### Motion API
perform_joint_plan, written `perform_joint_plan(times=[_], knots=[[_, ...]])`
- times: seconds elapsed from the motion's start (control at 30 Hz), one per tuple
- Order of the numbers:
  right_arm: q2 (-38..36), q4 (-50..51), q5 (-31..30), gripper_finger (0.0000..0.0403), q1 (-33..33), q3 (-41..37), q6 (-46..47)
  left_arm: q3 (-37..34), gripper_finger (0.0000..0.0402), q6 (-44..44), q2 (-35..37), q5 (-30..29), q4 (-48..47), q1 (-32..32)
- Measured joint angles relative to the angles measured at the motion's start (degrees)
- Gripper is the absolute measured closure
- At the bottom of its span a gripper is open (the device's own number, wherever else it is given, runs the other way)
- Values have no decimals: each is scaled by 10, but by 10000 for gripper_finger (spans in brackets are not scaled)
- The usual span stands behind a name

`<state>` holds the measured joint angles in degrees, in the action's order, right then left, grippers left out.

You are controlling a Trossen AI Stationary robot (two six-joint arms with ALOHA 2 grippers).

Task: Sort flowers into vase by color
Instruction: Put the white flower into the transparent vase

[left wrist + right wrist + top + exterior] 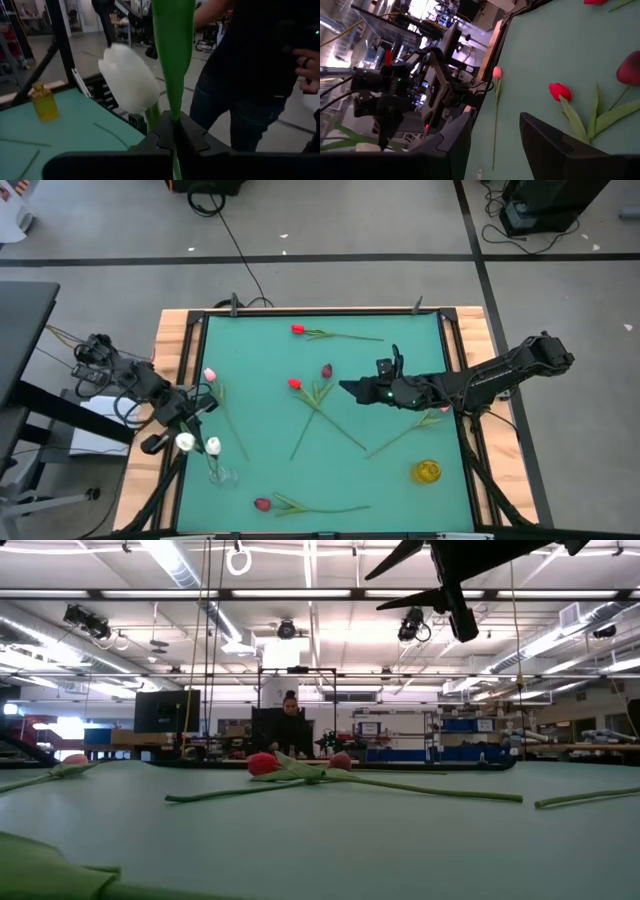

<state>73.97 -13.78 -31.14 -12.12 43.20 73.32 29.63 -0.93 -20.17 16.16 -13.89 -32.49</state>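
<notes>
Left gripper (175, 135) fingers are pinched on a white tulip's stem (172, 60); right gripper (352, 389) fingers partly open over the table (400, 470), holding nothing.

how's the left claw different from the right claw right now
The left claw is shut on a green flower stem at the table's left edge, beside the clear vase; the right claw is open and holds nothing. The left claw is just below the white blooms; the right claw hovers mid-table by the crossed red tulip and maroon tulip. Both are dark, two-fingered.
</notes>
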Motion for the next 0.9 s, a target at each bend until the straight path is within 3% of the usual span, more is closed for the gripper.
perform_joint_plan(times=[0.27, 0.5, 0.73, 0.9], knots=[[0, -6, 12, 223, 0, 0, -5, 0, 379, 47, -34, 0, -3, 0], [0, -7, 14, 210, 0, 0, -5, 0, 316, 91, -38, 33, 0, 0], [0, -7, 27, 203, 0, 0, 0, 1, 255, 192, -37, 56, -3, 0], [0, 34, 46, 203, 10, 0, 52, 51, 249, 193, -37, 57, -101, 0]])
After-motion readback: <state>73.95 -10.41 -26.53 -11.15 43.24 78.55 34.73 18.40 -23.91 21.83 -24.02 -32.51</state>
